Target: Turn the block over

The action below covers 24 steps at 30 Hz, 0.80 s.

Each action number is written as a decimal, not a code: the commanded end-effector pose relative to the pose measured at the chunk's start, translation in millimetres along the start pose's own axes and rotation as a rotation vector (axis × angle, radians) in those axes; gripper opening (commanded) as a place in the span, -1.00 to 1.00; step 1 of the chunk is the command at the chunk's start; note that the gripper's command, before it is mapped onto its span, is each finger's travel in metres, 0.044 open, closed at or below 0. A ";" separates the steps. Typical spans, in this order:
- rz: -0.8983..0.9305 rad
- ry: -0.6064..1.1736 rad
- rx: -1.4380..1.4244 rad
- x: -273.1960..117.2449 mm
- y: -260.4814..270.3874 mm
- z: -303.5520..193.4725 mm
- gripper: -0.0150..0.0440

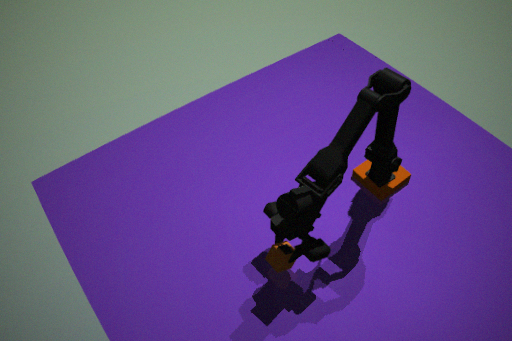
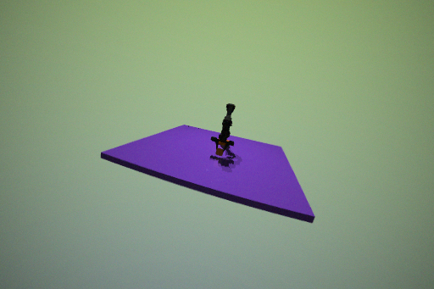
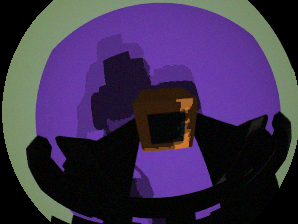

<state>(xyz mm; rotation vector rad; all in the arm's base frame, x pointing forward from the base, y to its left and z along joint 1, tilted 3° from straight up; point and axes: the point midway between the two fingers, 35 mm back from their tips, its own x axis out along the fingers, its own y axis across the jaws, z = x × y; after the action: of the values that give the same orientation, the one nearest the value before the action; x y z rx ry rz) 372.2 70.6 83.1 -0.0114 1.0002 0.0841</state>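
While the gripper (image 1: 295, 252) clamps the orange block (image 1: 280, 256), the block hangs tilted above the purple table (image 1: 165, 192). Its dark marked face (image 3: 165, 129) shows in the wrist view, with shadow at eleven o'clock.

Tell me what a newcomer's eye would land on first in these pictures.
The eye goes first to the vivid purple table, with the black arm bent over its right part from an orange base. Next comes the small orange block at the arm's low end, clamped in the gripper and lifted above its own shadow. In the wrist view the block shows a black square facing the camera.
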 end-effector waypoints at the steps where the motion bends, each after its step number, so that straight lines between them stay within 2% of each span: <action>1: -0.003 -0.026 0.004 -3.8 -0.4 3.8 -0.49; 24: -0.004 -0.375 -0.003 29.9 1.1 -2.8 -0.49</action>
<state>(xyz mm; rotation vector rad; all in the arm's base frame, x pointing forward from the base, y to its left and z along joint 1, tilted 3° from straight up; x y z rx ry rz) 388.1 74.6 62.6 0.0035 0.6620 0.0844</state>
